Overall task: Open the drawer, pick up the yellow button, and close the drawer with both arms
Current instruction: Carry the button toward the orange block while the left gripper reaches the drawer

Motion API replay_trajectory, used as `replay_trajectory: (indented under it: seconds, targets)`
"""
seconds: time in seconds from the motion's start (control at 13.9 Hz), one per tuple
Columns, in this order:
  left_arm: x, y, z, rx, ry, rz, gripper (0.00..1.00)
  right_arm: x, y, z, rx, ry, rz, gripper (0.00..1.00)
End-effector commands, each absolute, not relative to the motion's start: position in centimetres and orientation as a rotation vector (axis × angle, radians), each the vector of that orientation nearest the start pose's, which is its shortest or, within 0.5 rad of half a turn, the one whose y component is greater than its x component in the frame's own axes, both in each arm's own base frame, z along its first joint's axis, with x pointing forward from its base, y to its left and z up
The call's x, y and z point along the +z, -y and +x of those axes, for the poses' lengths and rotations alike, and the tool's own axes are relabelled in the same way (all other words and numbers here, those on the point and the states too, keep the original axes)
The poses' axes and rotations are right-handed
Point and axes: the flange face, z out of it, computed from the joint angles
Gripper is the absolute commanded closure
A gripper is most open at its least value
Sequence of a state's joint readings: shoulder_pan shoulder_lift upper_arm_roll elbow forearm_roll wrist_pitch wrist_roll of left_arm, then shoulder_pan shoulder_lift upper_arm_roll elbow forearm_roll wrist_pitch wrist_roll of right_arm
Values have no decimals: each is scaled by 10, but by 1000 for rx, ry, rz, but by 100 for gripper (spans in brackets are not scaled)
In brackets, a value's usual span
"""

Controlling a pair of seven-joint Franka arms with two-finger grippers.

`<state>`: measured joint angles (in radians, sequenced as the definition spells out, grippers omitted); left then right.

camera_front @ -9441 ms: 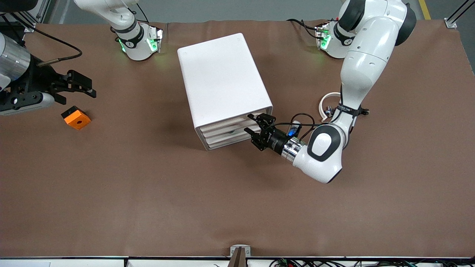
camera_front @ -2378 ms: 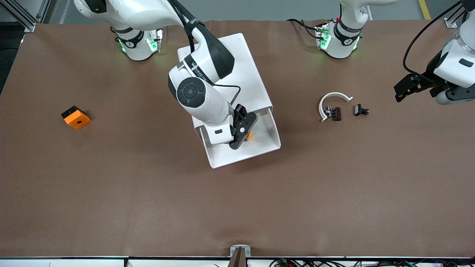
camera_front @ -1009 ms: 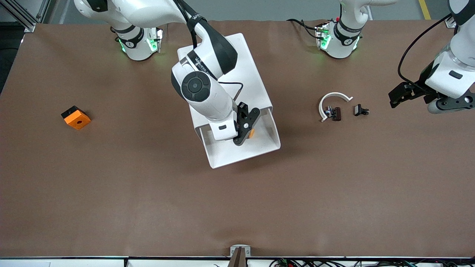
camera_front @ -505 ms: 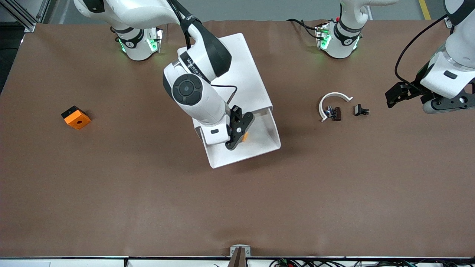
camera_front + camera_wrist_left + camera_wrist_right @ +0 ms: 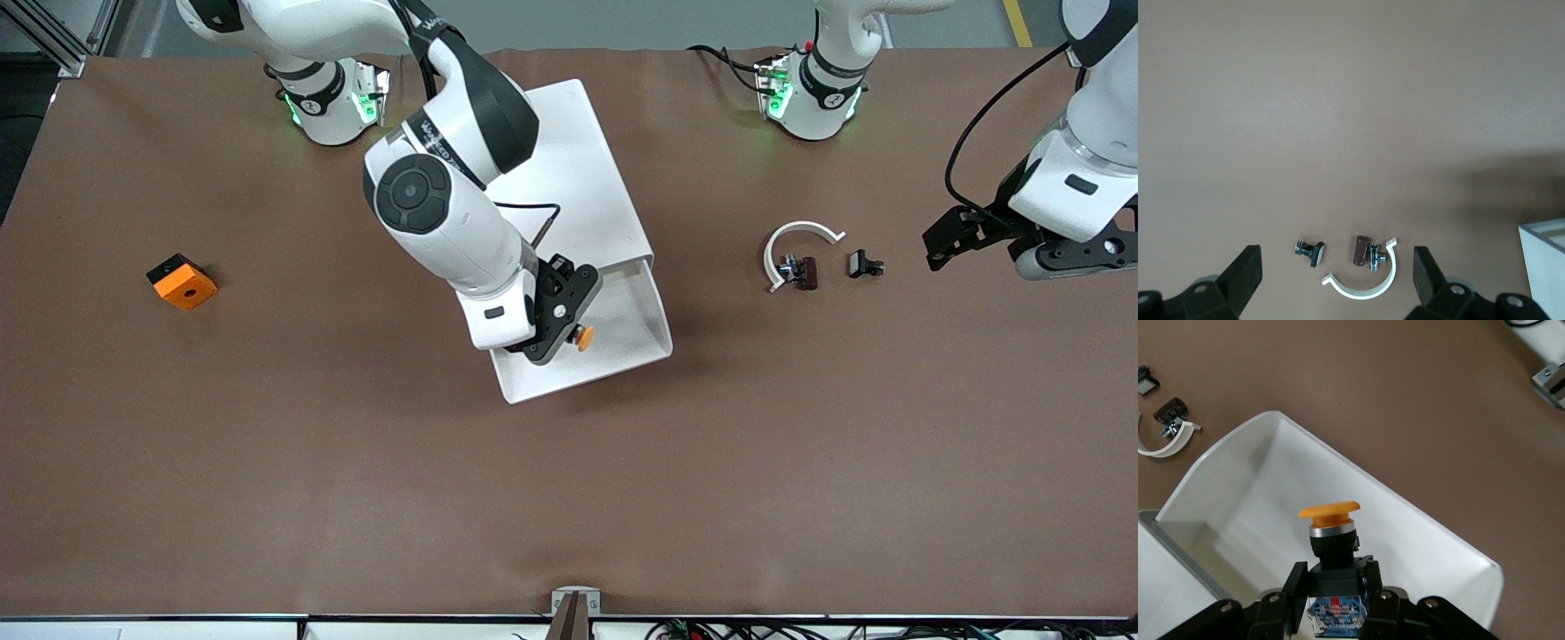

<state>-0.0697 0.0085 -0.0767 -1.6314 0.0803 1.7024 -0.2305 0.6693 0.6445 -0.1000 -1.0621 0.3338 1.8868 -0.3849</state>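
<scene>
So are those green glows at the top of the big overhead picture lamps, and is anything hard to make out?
Front view: green lights glow on both arm bases, tinting the table; the cabinet casts a soft shadow. Right wrist view: the button is crisp, its orange cap evenly lit. Left wrist view: a dim shadow darkens the table by the drawer.

The drawer [image 5: 622,342] stands pulled out of the cabinet [image 5: 569,178], toward the front camera. The right gripper [image 5: 569,333] holds the button [image 5: 583,336] above the drawer; the left gripper [image 5: 942,240] hangs over the table [image 5: 356,489] at the left arm's end.
</scene>
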Motion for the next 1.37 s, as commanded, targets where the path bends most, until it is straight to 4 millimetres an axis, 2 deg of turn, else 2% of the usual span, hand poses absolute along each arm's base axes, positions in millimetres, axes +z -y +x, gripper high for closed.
replay_trajectory:
  seconds: [0.0, 0.14, 0.29, 0.36, 0.5, 0.72, 0.86, 1.08, 1.3]
  targets:
    - [601, 81, 577, -157, 82, -3075, 0, 510, -415, 613, -195, 1198, -2567, 99]
    - [600, 87, 586, -164, 66, -3079, 0, 525, -391, 619, -179, 1169, -2581, 99]
    - [591, 102, 592, -159, 58, -3083, 0, 540, -361, 624, -145, 1140, -2599, 98]
    - [586, 114, 595, -175, 40, -3089, 0, 553, -343, 624, -136, 1129, -2611, 98]
    - [567, 130, 605, -175, 11, -3097, 0, 583, -305, 622, -141, 1171, -2616, 98]
    - [538, 159, 638, -244, -41, -3126, 0, 592, -243, 619, -30, 1155, -2710, 97]
    - [513, 194, 651, -298, -77, -3145, 0, 593, -206, 615, 18, 1116, -2780, 97]
    - [475, 230, 668, -366, 74, -3219, 0, 582, -157, 605, 94, 1040, -2848, 96]
    - [440, 280, 682, -329, 186, -3258, 0, 557, -107, 596, 152, 960, -2929, 96]
